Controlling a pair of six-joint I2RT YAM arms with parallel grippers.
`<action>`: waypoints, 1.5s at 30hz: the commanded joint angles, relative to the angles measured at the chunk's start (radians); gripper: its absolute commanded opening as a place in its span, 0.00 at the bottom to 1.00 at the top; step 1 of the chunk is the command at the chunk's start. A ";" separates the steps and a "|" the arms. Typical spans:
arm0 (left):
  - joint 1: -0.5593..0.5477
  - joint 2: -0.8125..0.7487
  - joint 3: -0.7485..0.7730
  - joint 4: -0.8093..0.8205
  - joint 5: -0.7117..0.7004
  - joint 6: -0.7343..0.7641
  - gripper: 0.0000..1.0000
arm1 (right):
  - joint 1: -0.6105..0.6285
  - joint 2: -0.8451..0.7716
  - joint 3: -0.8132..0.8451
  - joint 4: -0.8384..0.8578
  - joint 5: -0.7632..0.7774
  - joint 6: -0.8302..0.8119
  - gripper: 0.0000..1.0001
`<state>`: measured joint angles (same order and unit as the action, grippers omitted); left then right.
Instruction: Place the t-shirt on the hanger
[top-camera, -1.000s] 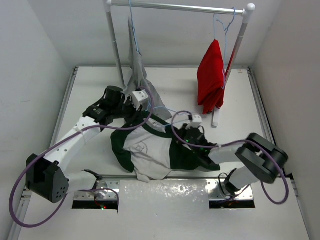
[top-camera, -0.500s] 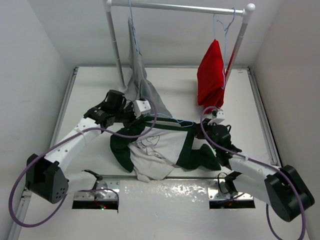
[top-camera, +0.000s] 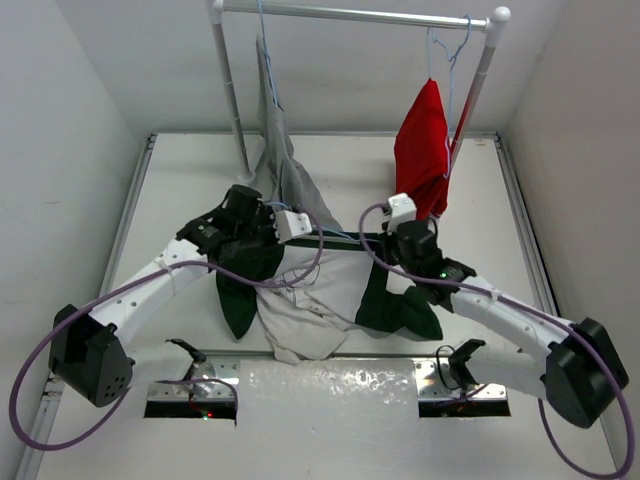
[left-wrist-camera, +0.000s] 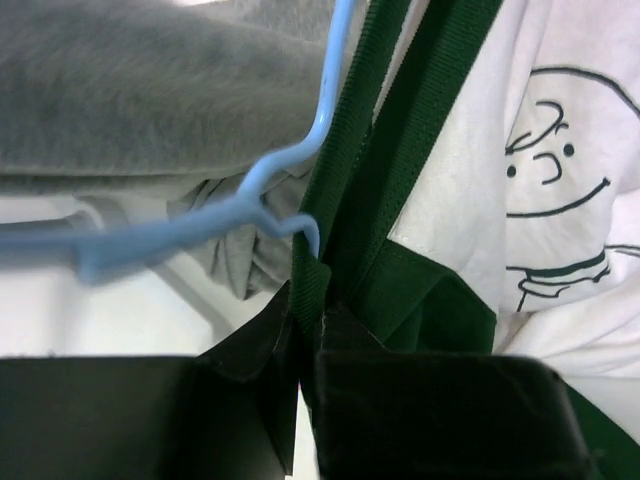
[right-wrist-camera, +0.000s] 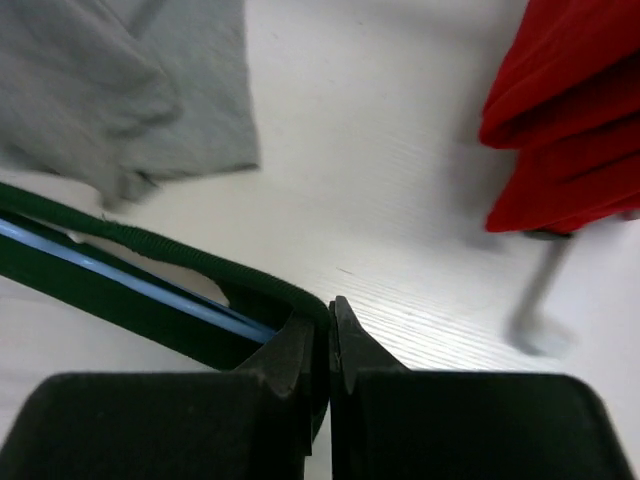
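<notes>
The t-shirt (top-camera: 312, 292), green with a white front panel, hangs stretched by its collar between both grippers, its lower part lying on the table. My left gripper (top-camera: 272, 232) is shut on the green collar rib (left-wrist-camera: 312, 285); the line-drawn print (left-wrist-camera: 552, 170) shows to its right. My right gripper (top-camera: 398, 246) is shut on the other end of the collar (right-wrist-camera: 300, 300). The pale-blue wire hanger (top-camera: 342, 238) runs inside the neck opening between the grippers. Its twisted neck shows in the left wrist view (left-wrist-camera: 300, 165), and one arm shows inside the collar in the right wrist view (right-wrist-camera: 150, 286).
A white pipe rack (top-camera: 350, 14) stands at the back. A grey garment (top-camera: 285, 165) hangs from it just behind the left gripper, and a red garment (top-camera: 420, 150) hangs at the right, close to the right gripper. White walls enclose both sides.
The left gripper has moved slightly down, and the right one up and toward the rack with the collar. The collar has pulled taut between them, the shirt's lower part still lying on the table.
</notes>
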<state>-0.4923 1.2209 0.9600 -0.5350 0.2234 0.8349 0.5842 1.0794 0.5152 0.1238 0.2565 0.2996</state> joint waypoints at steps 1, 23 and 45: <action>-0.100 -0.017 -0.007 -0.008 -0.156 0.070 0.00 | 0.101 0.071 0.137 -0.165 0.260 -0.241 0.00; -0.212 -0.073 0.005 -0.039 0.148 0.029 0.00 | 0.175 -0.091 0.091 -0.020 -0.457 -0.400 0.51; -0.186 -0.150 0.078 -0.147 0.390 0.046 0.00 | 0.137 0.091 0.197 0.015 -0.678 -0.367 0.24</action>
<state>-0.6888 1.1038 0.9672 -0.6456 0.4744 0.8669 0.7338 1.2072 0.7090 0.0036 -0.3965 -0.1085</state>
